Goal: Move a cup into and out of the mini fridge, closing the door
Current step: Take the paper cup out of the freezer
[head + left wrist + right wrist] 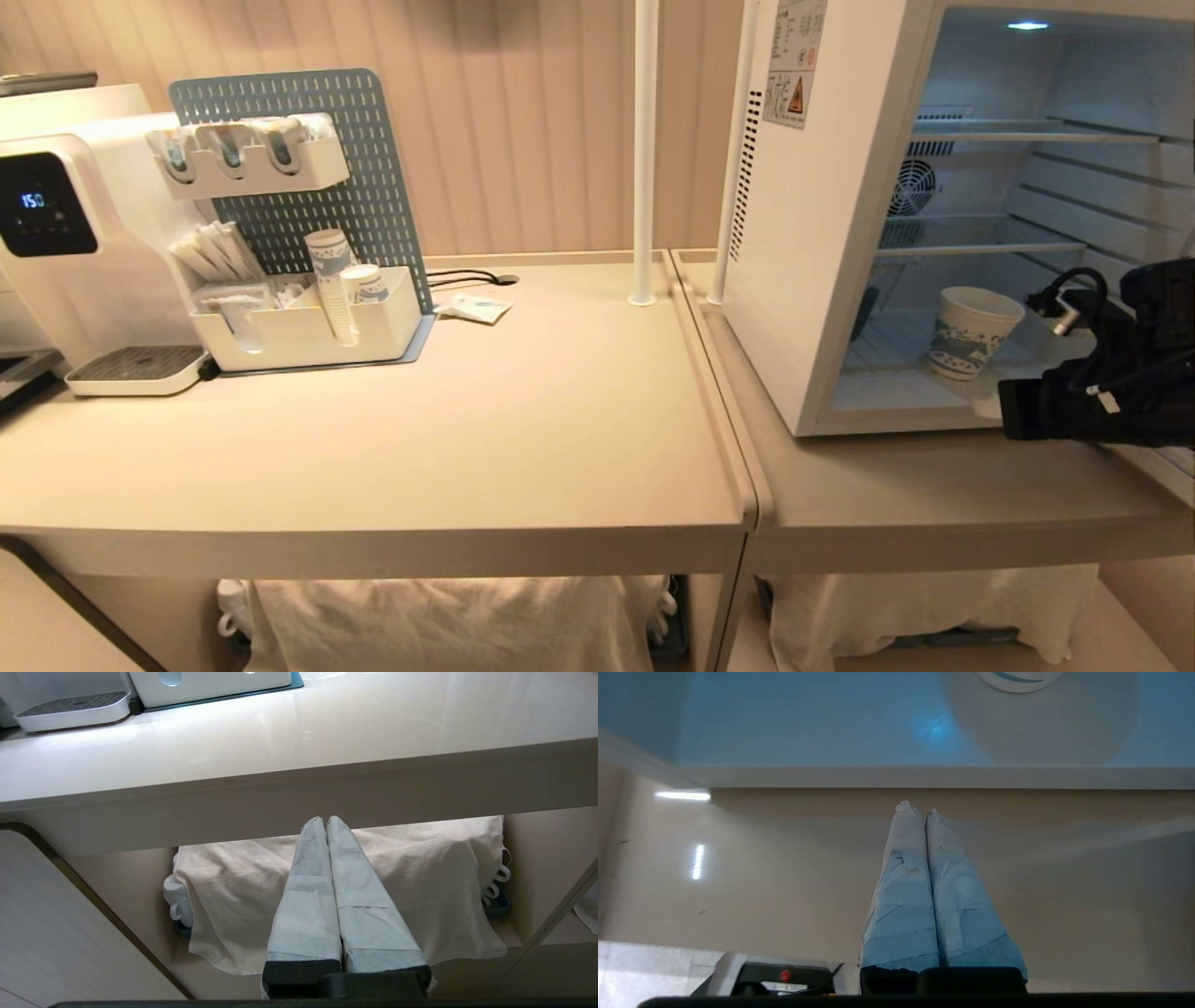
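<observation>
The right gripper [924, 812] is clenched on nothing, its taped fingers pressed together, hovering low over the table just outside the mini fridge [794, 233]. The left gripper [325, 820] is likewise pinched empty, parked below the table edge in front of a cloth-covered shelf. The cup [971, 331] stands upright on the fridge floor, apart from the gripper, so the placing looks done; closing the door seems left. The door itself is probably swung off to the right, out of view. The beige table [523, 420] also carries a water dispenser [56, 224] and a pegboard organiser [308, 327] with stacked cups.
</observation>
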{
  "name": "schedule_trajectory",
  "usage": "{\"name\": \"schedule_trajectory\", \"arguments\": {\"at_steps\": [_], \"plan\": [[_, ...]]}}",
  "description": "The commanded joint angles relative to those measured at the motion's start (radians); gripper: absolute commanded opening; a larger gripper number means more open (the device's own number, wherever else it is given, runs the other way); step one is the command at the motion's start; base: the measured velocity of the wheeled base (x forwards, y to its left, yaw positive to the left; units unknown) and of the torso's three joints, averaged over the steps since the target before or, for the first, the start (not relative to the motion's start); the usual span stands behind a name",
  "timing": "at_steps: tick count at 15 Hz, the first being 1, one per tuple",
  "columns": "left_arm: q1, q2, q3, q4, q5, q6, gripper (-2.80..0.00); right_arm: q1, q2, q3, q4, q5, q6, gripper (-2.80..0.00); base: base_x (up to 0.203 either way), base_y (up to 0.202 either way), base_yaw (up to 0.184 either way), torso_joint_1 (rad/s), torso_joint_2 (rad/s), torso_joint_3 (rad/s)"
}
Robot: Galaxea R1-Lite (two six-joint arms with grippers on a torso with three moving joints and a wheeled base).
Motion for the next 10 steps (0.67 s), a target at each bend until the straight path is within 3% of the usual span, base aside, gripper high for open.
{"name": "schedule_trajectory", "arguments": {"at_steps": [1,2,3,10], "plan": [[0.0,0.0,0.0,0.0,0.0,0.0,-2.8,-0.011,0.019,-0.005,-0.006,-0.034,-0.022,-2.8,0.0,0.0,0.0,0.0,0.0,0.0],[0.0,0.001,0.0,0.0,0.0,0.0,-2.8,-0.012,0.018,0.003,-0.007,-0.035,-0.024,-2.8,0.0,0.0,0.0,0.0,0.0,0.0],[0.0,0.0,0.0,0.0,0.0,0.0,-2.8,-0.011,0.013,0.011,-0.011,-0.033,-0.024,0.0,0.0,0.0,0.0,0.0,0.0,0.0],[0.0,0.0,0.0,0.0,0.0,0.0,-2.8,-0.01,0.012,0.01,-0.049,-0.027,-0.011,0.0,0.0,0.0,0.0,0.0,0.0,0.0]]}}
